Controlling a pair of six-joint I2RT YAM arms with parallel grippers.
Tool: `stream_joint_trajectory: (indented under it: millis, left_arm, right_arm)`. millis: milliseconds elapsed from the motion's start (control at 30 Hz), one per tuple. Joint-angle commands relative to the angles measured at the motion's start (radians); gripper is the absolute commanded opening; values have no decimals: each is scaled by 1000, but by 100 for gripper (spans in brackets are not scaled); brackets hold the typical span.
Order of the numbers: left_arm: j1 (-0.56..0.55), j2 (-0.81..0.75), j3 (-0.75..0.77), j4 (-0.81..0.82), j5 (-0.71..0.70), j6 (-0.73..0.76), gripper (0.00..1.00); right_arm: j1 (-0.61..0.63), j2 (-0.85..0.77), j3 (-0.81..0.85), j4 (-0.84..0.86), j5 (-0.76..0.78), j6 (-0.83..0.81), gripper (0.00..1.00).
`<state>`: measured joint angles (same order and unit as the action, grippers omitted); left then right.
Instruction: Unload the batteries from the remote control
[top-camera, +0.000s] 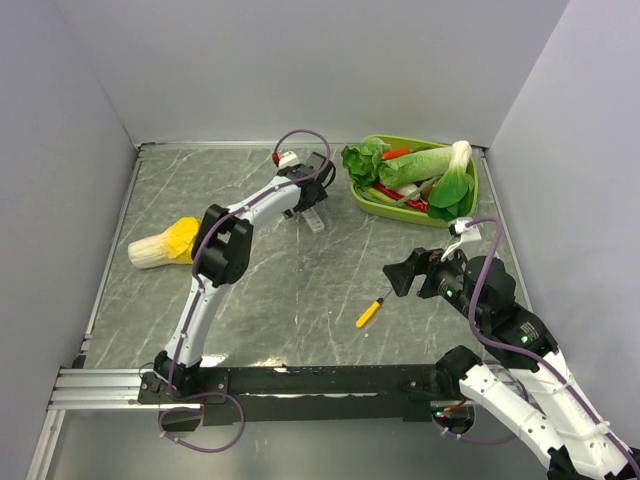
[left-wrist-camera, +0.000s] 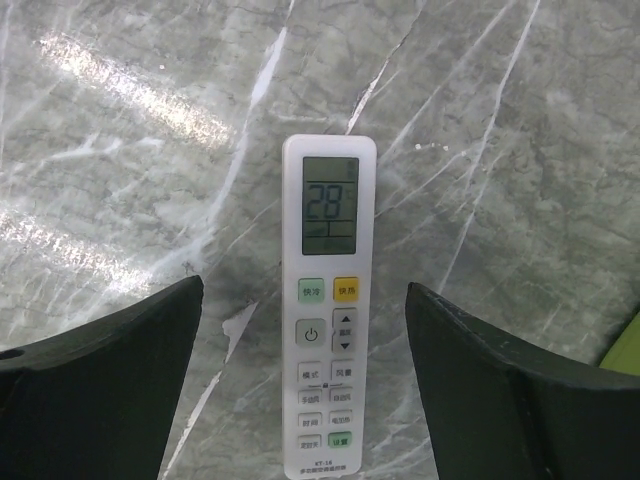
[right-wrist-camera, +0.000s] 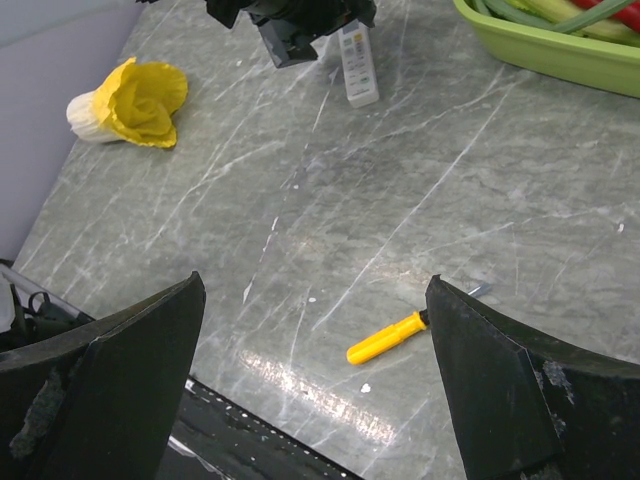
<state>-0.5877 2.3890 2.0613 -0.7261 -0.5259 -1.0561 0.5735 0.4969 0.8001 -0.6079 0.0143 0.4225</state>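
White remote control (left-wrist-camera: 328, 310) face-up, display end nearward

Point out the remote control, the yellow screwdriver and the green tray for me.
remote control (left-wrist-camera: 329, 310): left wrist view, middle of its button face.
yellow-handled screwdriver (right-wrist-camera: 386, 339): right wrist view, on its handle.
green tray (right-wrist-camera: 560, 58): right wrist view, on its near wall.

There is one remote (left-wrist-camera: 328, 310), one screwdriver (top-camera: 369, 313), one yellow cabbage (top-camera: 165, 243) and one green tray (right-wrist-camera: 560, 55). The vegetables (top-camera: 415, 170) heaped in the tray overlap too much for a sure count; several leafy greens and at least two red pieces show. There are two grippers, the left gripper (left-wrist-camera: 303, 290) and the right gripper (right-wrist-camera: 315, 290), each with two fingers.
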Motion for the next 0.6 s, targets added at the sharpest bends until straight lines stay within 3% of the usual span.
stream_joint_trajectory:
  millis: [0, 300, 433, 467, 567]
  left_arm:
    - [-6, 33, 45, 7, -8, -1, 86]
    - [-6, 27, 2, -10, 29, 16, 74]
    - [-6, -20, -55, -12, 44, 24, 58]
    - [-4, -39, -103, -3, 55, 30, 48]
    - [2, -179, -275, 114, 171, 97, 42]
  right_arm:
    - [5, -14, 11, 7, -10, 4, 100]
    - [3, -21, 17, -9, -8, -8, 100]
    - [3, -30, -5, 13, -45, -4, 100]
    - [5, -32, -12, 19, -50, 1, 100]
    - [3, -43, -50, 69, -88, 15, 99]
